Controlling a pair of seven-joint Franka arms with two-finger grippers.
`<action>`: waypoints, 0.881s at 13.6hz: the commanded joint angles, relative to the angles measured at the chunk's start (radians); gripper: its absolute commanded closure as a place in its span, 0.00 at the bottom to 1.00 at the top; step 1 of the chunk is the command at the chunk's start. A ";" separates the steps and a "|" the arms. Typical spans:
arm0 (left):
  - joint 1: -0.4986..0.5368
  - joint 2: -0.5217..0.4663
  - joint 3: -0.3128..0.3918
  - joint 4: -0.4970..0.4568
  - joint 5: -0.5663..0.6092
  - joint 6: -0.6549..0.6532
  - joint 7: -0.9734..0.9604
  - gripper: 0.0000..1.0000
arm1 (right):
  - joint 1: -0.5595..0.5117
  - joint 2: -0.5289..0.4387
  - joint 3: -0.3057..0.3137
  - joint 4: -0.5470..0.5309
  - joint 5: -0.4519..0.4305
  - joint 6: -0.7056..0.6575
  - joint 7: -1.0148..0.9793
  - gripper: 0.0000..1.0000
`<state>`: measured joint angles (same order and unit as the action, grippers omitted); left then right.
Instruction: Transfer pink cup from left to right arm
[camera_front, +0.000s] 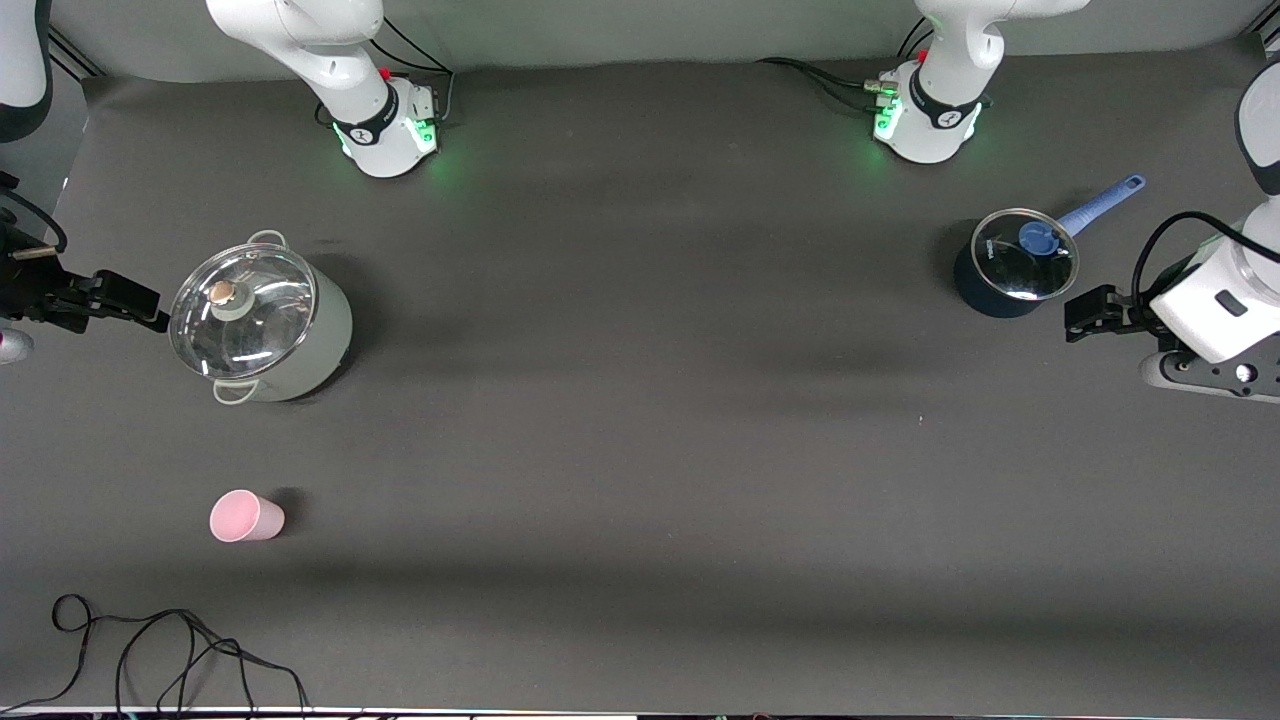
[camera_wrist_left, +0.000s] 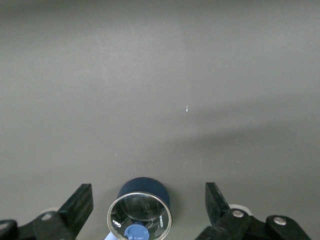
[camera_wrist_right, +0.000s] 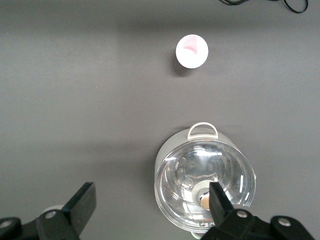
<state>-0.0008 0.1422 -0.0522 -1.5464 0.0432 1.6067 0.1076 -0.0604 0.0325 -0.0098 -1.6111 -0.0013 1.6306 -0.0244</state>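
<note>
The pink cup (camera_front: 245, 516) stands upright on the dark table mat, toward the right arm's end and nearer the front camera than the pale pot. It also shows in the right wrist view (camera_wrist_right: 192, 50). My right gripper (camera_front: 140, 306) is open and empty, up in the air beside the pale pot, apart from the cup; its jaws stand wide in its wrist view (camera_wrist_right: 150, 196). My left gripper (camera_front: 1092, 312) is open and empty, up beside the blue pot at the left arm's end; its wrist view (camera_wrist_left: 148, 196) shows wide jaws. The cup is out of the left wrist view.
A pale green pot (camera_front: 300, 340) with a glass lid stands at the right arm's end (camera_wrist_right: 172, 150). A small dark blue saucepan (camera_front: 985, 295) with a glass lid and blue handle stands at the left arm's end (camera_wrist_left: 145, 186). Black cable (camera_front: 150, 650) lies at the table's front edge.
</note>
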 joint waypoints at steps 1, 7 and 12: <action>-0.002 0.005 0.002 0.014 -0.009 -0.022 0.004 0.00 | 0.010 -0.032 -0.004 -0.029 -0.003 0.002 0.035 0.00; 0.001 -0.037 0.002 -0.056 -0.009 0.084 0.003 0.00 | 0.010 -0.036 -0.005 -0.030 -0.005 -0.002 -0.001 0.00; -0.001 0.023 0.002 0.052 -0.009 -0.024 0.003 0.00 | 0.010 -0.036 -0.006 -0.029 -0.005 -0.017 -0.009 0.00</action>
<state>0.0009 0.1397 -0.0527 -1.5344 0.0429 1.6150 0.1076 -0.0594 0.0272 -0.0097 -1.6115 -0.0013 1.6155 -0.0191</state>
